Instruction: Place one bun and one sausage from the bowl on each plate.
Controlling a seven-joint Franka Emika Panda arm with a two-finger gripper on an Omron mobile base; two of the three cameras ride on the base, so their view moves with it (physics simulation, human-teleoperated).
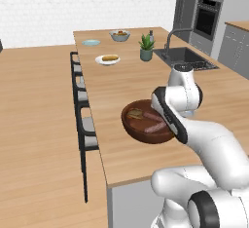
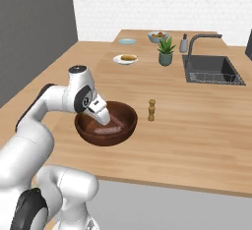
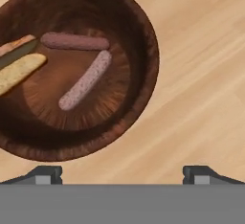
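Note:
The dark brown wooden bowl point(image 3: 143, 36) lies under my hand on the counter. Two pinkish sausages point(image 3: 75, 41) point(image 3: 86, 80) and a split tan bun point(image 3: 19, 70) lie inside it. My gripper point(image 3: 123, 174) hangs open above the bowl's near rim, its fingertips point(image 3: 45, 174) wide apart with nothing between them. In the right base view the gripper point(image 2: 103, 118) points down into the bowl point(image 2: 129, 115). Far back on the counter, the white plate point(image 1: 99, 61) carries a bun point(image 1: 110, 57), and the pale blue plate point(image 1: 91, 42) looks bare.
A small pepper mill point(image 2: 151, 110) stands just right of the bowl. Further back are a potted plant point(image 2: 166, 52), a soap bottle point(image 2: 184, 43), the sink point(image 2: 211, 70) with its faucet, and a grey fruit bowl point(image 2: 158, 37). Stools point(image 1: 80, 93) line the counter's left edge.

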